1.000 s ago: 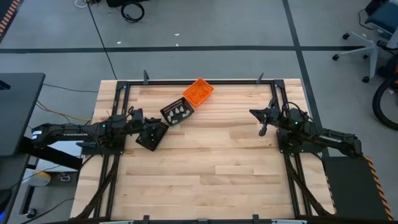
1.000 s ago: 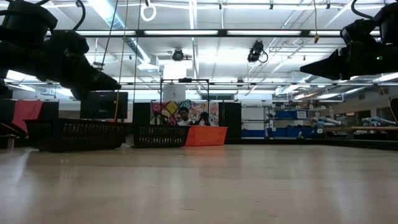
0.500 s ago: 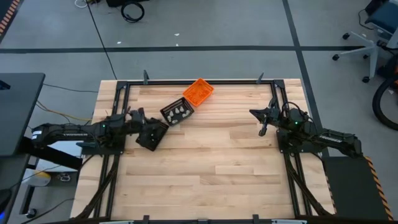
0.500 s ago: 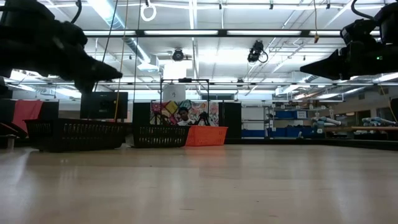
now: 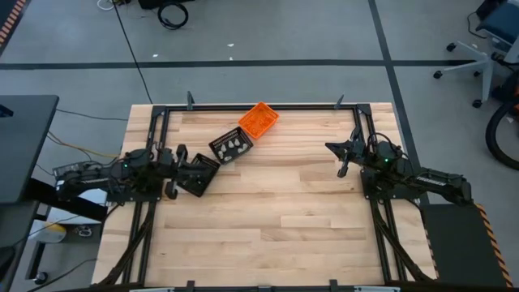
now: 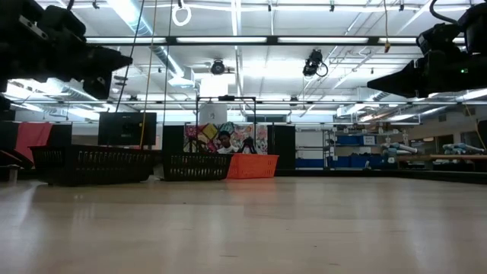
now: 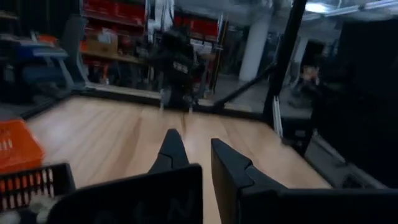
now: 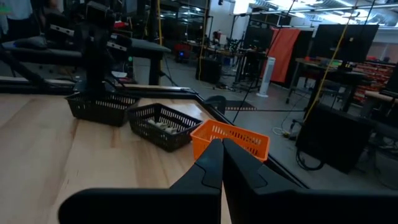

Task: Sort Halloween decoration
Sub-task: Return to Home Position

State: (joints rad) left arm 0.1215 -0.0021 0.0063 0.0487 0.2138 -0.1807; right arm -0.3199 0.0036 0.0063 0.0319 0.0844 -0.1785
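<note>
A: Checking the high view first. Where were the grippers?
B: Left gripper (image 5: 174, 166) sat at 9 o'clock on the table (image 5: 276, 235), just beside the outer black tray (image 5: 200, 177). Right gripper (image 5: 340, 158) hung near 2 o'clock, well apart from every tray.
A: Trinkets?
B: Whitish trinkets (image 5: 233, 146) lay in the middle black tray (image 5: 214, 149) at 11 o'clock. Orange tray (image 5: 259, 119) was at 12, just beside it. Contents of the orange and outer trays were too small to tell.
A: Low view?
B: Both grippers were up off the wood, the left at 10 o'clock in the frame and the right at 2. The trays stood in a row at the far side: two black, then the orange. A person (image 6: 224, 141) showed in the room behind them.
A: Left wrist?
B: Fingers (image 7: 171, 149) stood slightly apart with nothing between them. The right arm (image 7: 177, 62) showed far across the table.
A: Right wrist?
B: Fingers (image 8: 211, 162) were pressed together and empty. Beyond them was the orange tray, then the middle black tray with the whitish bits, then the outer black tray with the left arm (image 8: 96, 37) behind it.
</note>
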